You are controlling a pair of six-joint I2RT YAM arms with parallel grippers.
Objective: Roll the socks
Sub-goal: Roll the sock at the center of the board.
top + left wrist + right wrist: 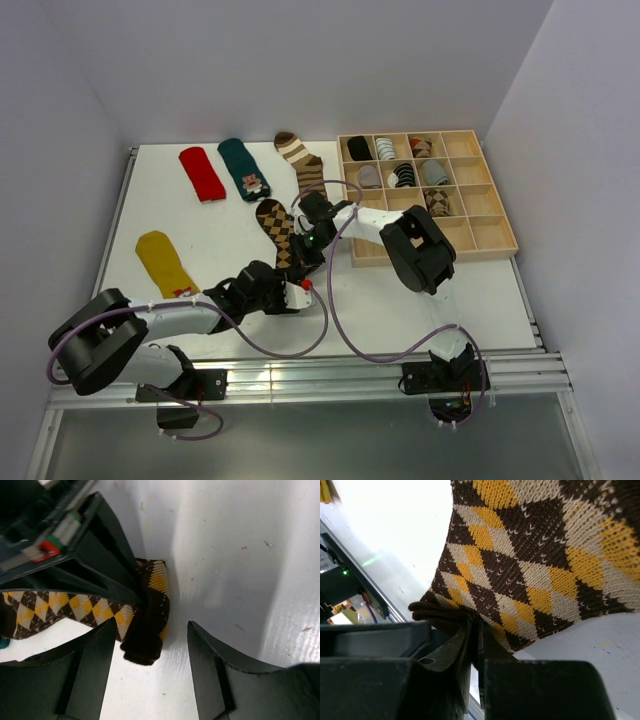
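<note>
The brown argyle sock [276, 226] lies mid-table, its near end folded over. My right gripper [476, 626] is shut on the dark cuff edge of that fold [520, 555]. In the left wrist view its black fingers [107, 555] pinch the sock [150, 610] from the upper left. My left gripper [152, 626] is open, with the folded tip lying loose between its fingertips and a gap on each side. It reaches in from the near left [296, 284]. Flat on the table are the mustard sock [165, 262], red sock [202, 172], teal sock [245, 168] and striped sock [300, 160].
A wooden compartment tray [495, 232] stands at the right, with rolled socks in several of its far cells. Purple cables [340, 335] loop across the near table. The right arm's elbow [418, 248] hangs over the middle of the tray's near edge.
</note>
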